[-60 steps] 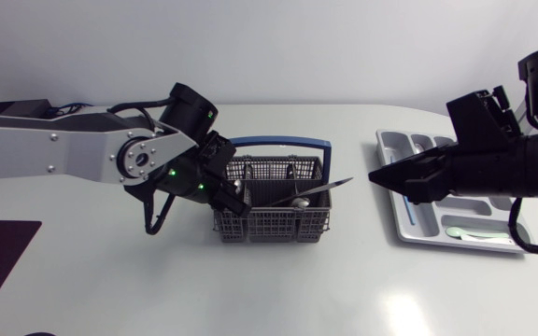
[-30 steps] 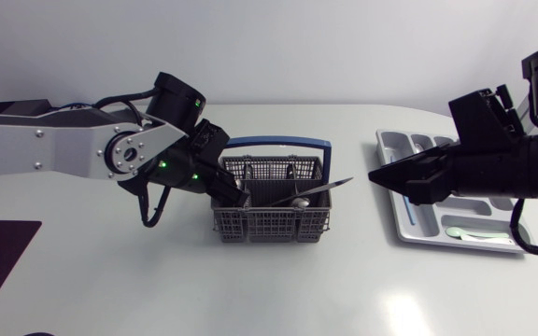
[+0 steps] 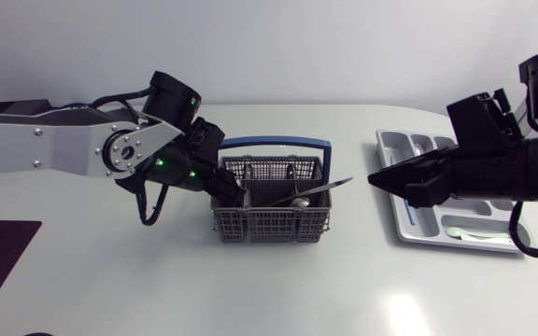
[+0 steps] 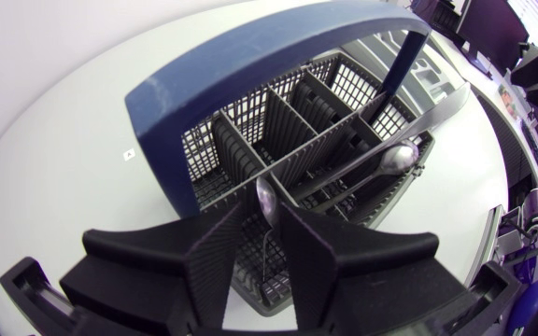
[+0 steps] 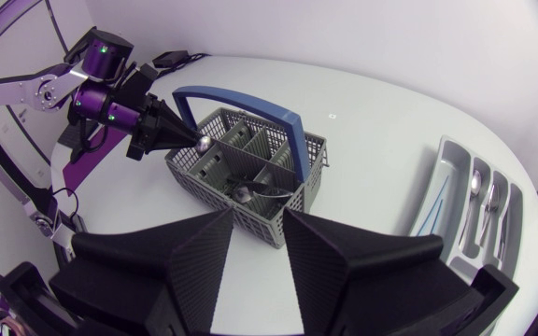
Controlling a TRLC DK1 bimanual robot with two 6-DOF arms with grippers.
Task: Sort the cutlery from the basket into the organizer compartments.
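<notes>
Getting into the basket (image 3: 271, 224) is tight: the blue handle (image 3: 278, 143) arches over the middle, dividers (image 4: 234, 154) chop up the inside, and a knife (image 3: 330, 187) pokes out toward the right gripper (image 3: 374, 176) (fingers apart, nothing in them). The left gripper (image 3: 241, 197), open around a spoon (image 5: 204, 142), fills the left end. There's bare table (image 3: 362, 271) between basket and organizer (image 3: 388, 147)

Left arm (image 3: 54, 149): silver-grey link with small dark screws (image 3: 35, 133), black joints bearing green indicator lights (image 3: 169, 169) and a looped black cable (image 3: 146, 210); right arm (image 3: 502, 173): bulky black housings, black cable (image 3: 530, 247) beneath, fitted with right gripper (image 5: 258, 217) of broad matte black wedge fingers.
</notes>
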